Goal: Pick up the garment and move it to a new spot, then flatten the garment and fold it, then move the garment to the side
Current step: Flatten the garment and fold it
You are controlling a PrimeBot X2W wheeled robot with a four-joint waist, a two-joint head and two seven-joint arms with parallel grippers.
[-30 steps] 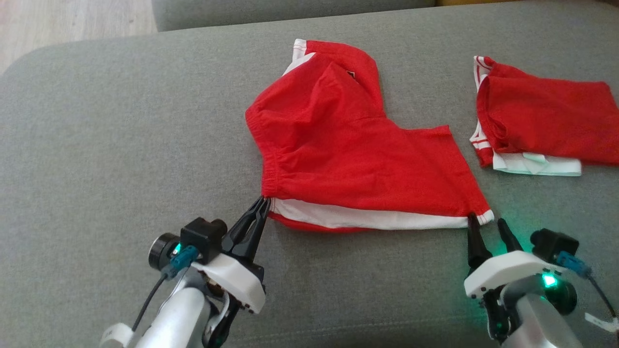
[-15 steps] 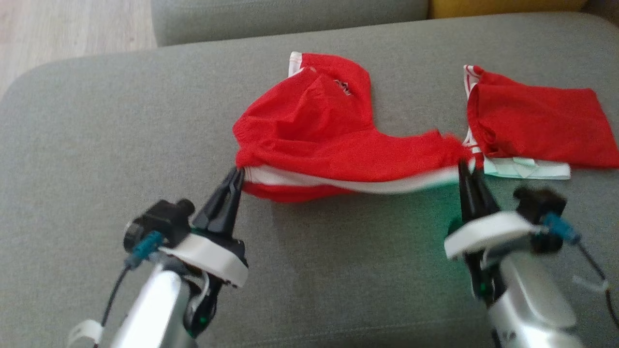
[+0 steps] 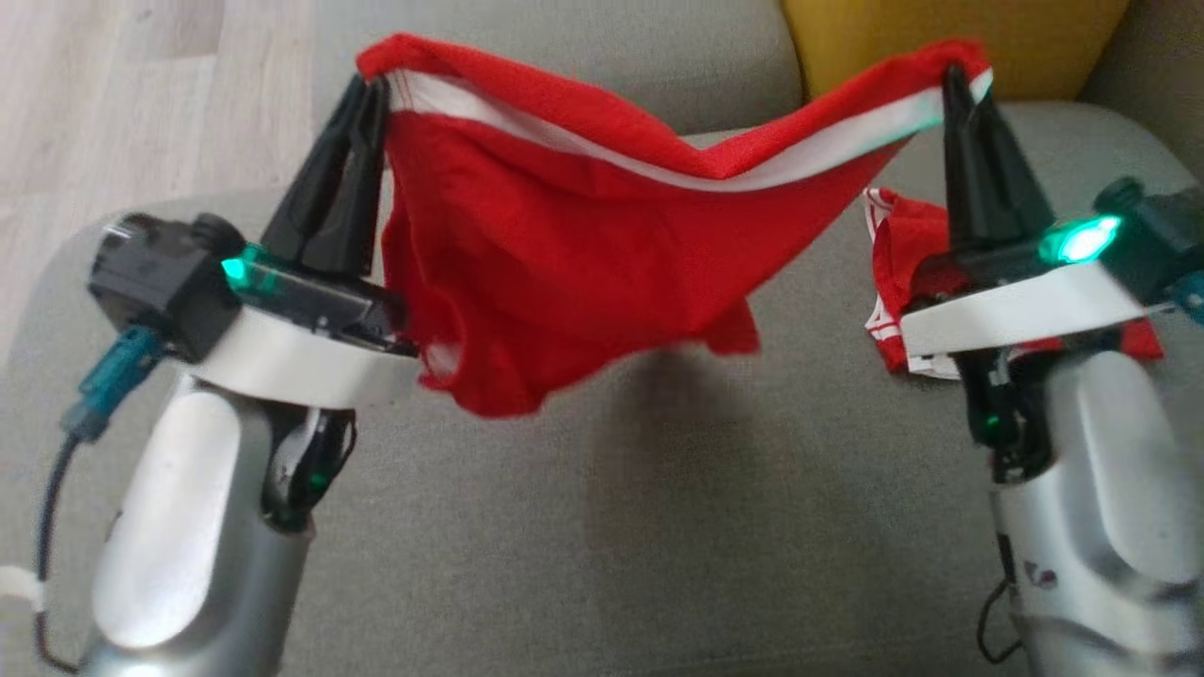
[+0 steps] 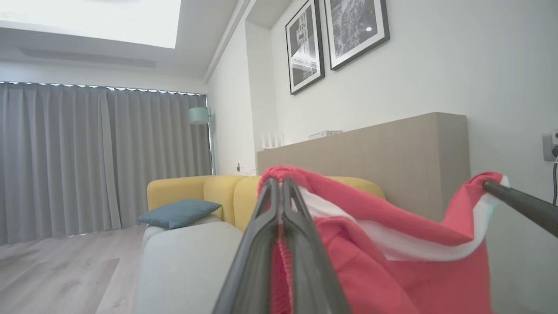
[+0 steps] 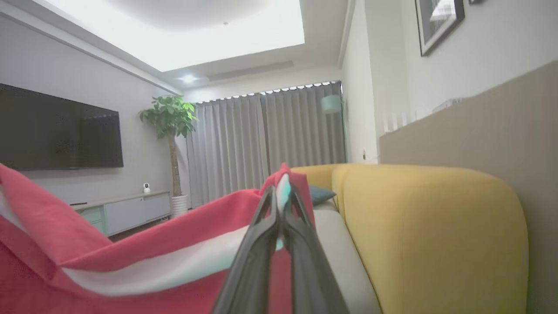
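Gripping with the left hand (image 3: 371, 85), dark fingers pressed tight together, one upper corner of the red cloth garment with a white band (image 3: 564, 235), and with the right hand (image 3: 956, 75), pinched just as tight, the other corner. Hanging clear above the grey fabric sofa seat (image 3: 658, 527), long axis stretched left to right between both hands, white band just below the red top edge and sagging mid-span, loose red cloth drooping below. Lying on the seat just beside the right hand, a second red-and-white garment (image 3: 894, 244); further back, a yellow cushion (image 3: 1035, 47).
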